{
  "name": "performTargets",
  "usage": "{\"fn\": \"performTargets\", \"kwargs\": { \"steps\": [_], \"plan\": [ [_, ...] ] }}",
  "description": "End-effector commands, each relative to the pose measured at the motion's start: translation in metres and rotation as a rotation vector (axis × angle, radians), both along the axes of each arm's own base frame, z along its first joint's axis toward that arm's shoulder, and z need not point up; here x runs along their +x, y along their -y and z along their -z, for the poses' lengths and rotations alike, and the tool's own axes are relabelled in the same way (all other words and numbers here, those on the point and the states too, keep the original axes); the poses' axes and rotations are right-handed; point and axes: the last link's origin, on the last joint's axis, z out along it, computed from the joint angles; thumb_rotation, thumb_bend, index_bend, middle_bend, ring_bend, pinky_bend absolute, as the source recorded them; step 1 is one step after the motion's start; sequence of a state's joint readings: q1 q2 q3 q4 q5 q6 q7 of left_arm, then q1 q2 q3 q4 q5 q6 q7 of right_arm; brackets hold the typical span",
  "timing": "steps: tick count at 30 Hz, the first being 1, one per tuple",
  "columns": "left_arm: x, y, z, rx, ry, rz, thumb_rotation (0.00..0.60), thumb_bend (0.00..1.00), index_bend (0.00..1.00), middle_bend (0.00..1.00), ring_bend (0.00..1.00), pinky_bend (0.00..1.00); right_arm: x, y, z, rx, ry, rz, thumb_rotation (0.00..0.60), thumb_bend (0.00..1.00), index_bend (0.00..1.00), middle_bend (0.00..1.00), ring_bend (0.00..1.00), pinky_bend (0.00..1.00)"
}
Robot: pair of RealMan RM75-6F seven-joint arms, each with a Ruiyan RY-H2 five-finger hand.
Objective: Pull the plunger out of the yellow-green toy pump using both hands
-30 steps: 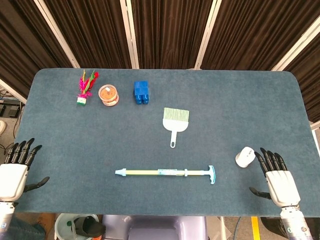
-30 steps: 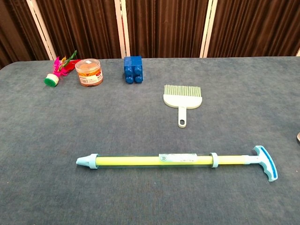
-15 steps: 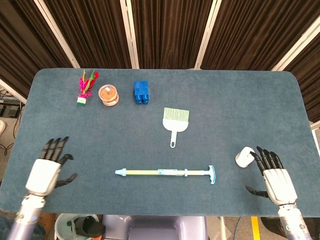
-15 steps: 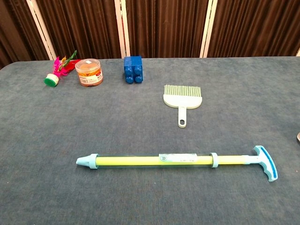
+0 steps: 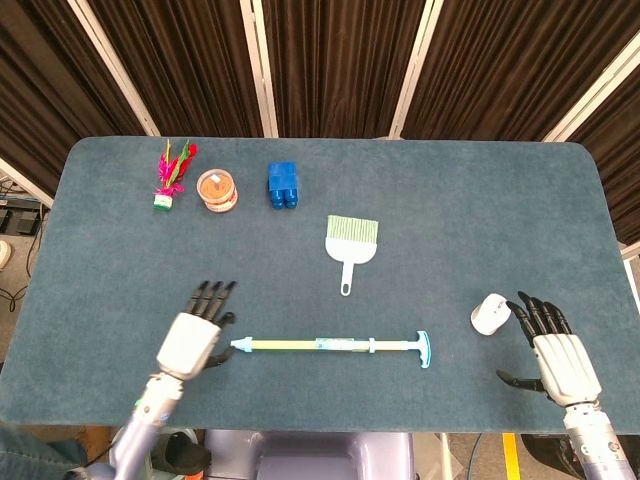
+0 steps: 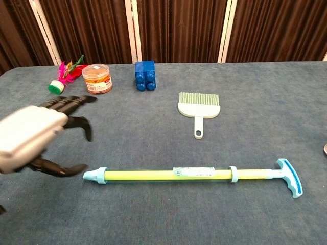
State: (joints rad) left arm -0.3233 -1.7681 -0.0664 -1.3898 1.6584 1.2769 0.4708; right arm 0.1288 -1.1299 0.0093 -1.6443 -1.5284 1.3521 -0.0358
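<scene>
The left hand [image 5: 192,338], white-backed with black fingers, hovers just beside the pale blue nozzle tip of the long yellow-green toy pump [image 5: 300,345], its fingers spread and slightly curled, holding nothing; in the chest view the same hand [image 6: 31,138] looms large at the left edge with thumb and fingers apart. The right hand [image 5: 560,357] sits near the table's front right corner, fingers fanned out and empty, just beside a small white rounded object [image 5: 489,313]. The pump lies flat across the front middle of the blue-grey felt-covered table [image 5: 480,220], nozzle pointing left, its pale blue T-shaped plunger handle [image 6: 289,177] at the right end and the plunger pushed in. A small label on the barrel carries print too fine to read. Farther back lie a white-handled brush with green bristles [image 5: 350,243], a blue toy block [image 5: 283,185], a round orange-lidded jar [image 5: 217,189] and a pink feathered shuttlecock [image 5: 171,173]. Dark brown pleated curtains with pale vertical rails [image 5: 330,65] hang behind the table.
</scene>
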Motion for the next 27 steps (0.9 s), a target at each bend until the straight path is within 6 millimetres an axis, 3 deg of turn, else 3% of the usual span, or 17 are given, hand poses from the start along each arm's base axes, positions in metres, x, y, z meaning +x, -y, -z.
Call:
{"fn": "performTargets", "kwargs": {
  "steps": [1,10,19,27],
  "plan": [
    [0.016,-0.005,0.025,-0.033,-0.024,0.038,0.600,0.22,0.38,0.00,0.00,0.06,-0.002,-0.001,0.001,0.014,-0.007,0.006,0.600,0.02,0.09,0.00,0.00,0.07],
    [0.036,-0.004,0.063,-0.094,-0.015,0.095,0.600,0.22,0.41,0.00,0.00,0.06,-0.006,-0.002,0.002,0.022,-0.024,0.023,0.600,0.02,0.09,0.00,0.00,0.07],
    [0.034,-0.002,0.068,-0.090,-0.023,0.103,0.600,0.23,0.43,0.00,0.00,0.06,-0.007,0.000,0.001,0.012,-0.024,0.028,0.600,0.03,0.09,0.00,0.00,0.07],
    [0.027,-0.008,0.066,-0.074,-0.040,0.090,0.600,0.41,0.53,0.03,0.00,0.06,-0.006,0.000,0.005,0.020,-0.027,0.026,0.600,0.02,0.09,0.00,0.00,0.07]
  ]
}}
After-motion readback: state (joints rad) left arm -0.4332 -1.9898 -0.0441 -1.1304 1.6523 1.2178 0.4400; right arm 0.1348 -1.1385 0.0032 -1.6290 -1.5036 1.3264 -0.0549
